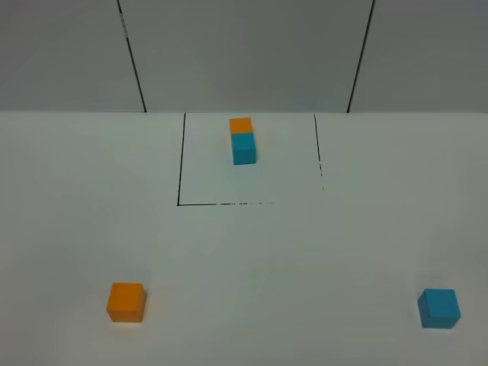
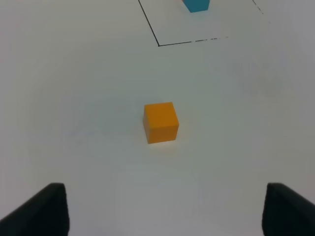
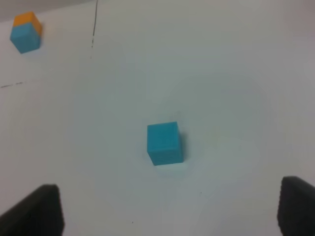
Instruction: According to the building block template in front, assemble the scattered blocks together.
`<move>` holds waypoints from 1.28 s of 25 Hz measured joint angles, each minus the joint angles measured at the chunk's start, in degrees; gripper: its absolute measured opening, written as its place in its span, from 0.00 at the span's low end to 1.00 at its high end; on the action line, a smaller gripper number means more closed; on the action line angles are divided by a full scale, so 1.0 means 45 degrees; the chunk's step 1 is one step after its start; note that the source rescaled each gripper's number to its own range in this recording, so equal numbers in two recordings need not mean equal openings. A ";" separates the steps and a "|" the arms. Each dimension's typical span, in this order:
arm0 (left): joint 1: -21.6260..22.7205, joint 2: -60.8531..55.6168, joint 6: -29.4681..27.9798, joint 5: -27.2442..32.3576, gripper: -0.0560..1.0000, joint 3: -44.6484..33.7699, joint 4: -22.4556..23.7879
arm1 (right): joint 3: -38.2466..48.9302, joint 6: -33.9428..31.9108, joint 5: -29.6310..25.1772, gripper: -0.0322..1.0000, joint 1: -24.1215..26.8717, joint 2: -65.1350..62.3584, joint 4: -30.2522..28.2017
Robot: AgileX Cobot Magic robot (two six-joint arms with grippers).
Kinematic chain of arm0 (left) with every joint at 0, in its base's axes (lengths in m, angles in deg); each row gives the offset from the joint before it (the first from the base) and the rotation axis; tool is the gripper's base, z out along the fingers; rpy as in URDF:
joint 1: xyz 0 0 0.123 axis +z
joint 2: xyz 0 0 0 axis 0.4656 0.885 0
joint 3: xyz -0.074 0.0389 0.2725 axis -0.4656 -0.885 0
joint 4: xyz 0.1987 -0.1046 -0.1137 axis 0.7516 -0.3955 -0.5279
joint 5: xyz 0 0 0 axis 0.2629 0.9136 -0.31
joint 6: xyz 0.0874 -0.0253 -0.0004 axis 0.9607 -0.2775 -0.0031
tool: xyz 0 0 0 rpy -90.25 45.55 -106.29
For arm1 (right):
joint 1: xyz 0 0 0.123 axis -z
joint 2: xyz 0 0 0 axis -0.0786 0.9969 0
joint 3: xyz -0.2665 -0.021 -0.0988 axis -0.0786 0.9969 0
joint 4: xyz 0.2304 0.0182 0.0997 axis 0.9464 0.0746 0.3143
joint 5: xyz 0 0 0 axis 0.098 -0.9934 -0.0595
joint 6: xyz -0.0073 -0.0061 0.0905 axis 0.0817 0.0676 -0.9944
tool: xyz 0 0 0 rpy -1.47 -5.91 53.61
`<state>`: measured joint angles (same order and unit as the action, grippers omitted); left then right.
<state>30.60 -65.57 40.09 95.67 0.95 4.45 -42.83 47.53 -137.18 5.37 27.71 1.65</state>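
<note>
The template [image 1: 242, 140] is an orange cube joined to a cyan cube, lying inside a black-lined square at the table's back middle. The loose orange cube [image 1: 126, 302] sits at the front left; it also shows in the left wrist view [image 2: 160, 122], ahead of my open left gripper [image 2: 165, 211], well apart from it. The loose cyan cube [image 1: 438, 308] sits at the front right; it also shows in the right wrist view [image 3: 165, 143], ahead of my open right gripper [image 3: 170, 211], apart from it. Neither gripper shows in the exterior high view.
A black-lined square [image 1: 180, 183] marks the template's area on the white table. The template's cyan end shows in the left wrist view [image 2: 197, 5], and the whole template in the right wrist view [image 3: 25, 32]. A grey panelled wall [image 1: 244, 53] stands behind the table.
</note>
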 joint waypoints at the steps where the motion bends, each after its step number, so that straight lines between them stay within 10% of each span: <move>1: 0.0000 0.0000 0.0000 0.0000 0.69 0.0000 0.0000 | 0.0000 0.0000 0.0000 0.75 0.0000 0.0000 0.0000; 24: 0.0000 0.0743 0.0000 -0.0104 0.69 0.0048 0.0000 | 0.0000 0.0000 0.0000 0.75 0.0000 0.0000 0.0000; 32: 0.0000 0.4918 0.0585 -0.2777 0.69 0.0198 -0.1123 | 0.0000 0.0000 0.0000 0.75 0.0000 0.0000 0.0000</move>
<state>30.60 -43.44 42.73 83.17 1.84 -0.61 -42.83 47.53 -137.18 5.37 27.71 1.65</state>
